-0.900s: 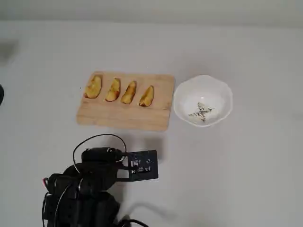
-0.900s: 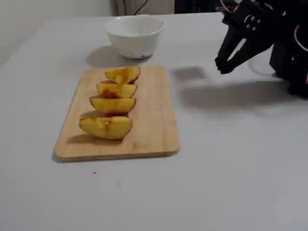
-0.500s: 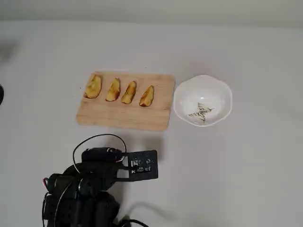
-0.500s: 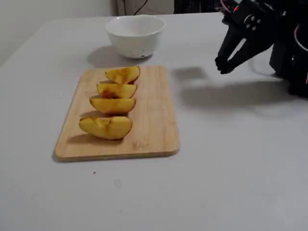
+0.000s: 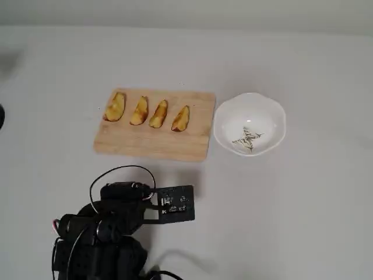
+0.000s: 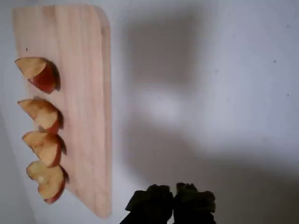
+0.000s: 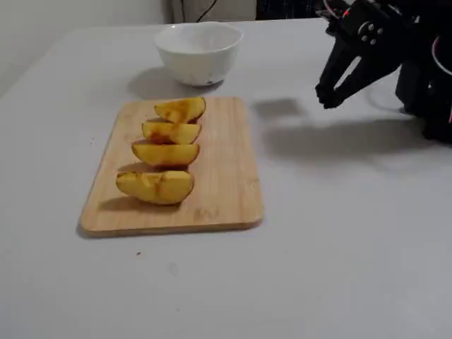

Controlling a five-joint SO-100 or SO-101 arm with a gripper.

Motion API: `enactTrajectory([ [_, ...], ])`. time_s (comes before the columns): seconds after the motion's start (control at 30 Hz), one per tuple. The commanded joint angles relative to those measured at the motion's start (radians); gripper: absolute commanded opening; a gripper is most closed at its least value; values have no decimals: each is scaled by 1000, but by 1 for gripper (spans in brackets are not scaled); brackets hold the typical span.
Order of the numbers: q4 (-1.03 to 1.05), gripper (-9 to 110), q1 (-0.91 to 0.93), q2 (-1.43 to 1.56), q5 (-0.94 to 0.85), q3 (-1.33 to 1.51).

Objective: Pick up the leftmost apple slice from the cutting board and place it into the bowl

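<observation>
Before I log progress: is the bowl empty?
Empty. The bowl holds only its printed mark; all four slices sit on the board.

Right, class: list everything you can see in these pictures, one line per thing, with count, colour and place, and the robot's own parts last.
apple slice: one, broadest wedge, yellow-orange with red skin edge, left end of the row in the overhead view.
narrower apple slices: three, yellow-brown, in a row beside it on the board.
cutting board: one, light tan wood, centre of the table.
bowl: one, white, wavy rim, grey-green mark inside, empty, right of the board.
table: one, pale grey.
gripper: one, black, shut, above bare table, away from the board.
</observation>
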Motion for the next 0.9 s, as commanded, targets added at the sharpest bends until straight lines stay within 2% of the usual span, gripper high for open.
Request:
enactTrajectory([
  [0.0, 9, 0, 12, -2, 2, -3],
  [0.27, 9, 1, -8, -2, -14, -3],
  [0.33, -20, 1, -63, -2, -49, 2],
  [0.47, -133, 5, -101, 0, -420, 31],
  [0.5, -147, 5, -100, 0, -591, 25],
  [0.63, -187, 17, -176, -35, -798, -74],
  [0.8, -298, 20, -259, -667, -862, -509],
  [0.87, -330, 20, -284, -834, -882, -664],
])
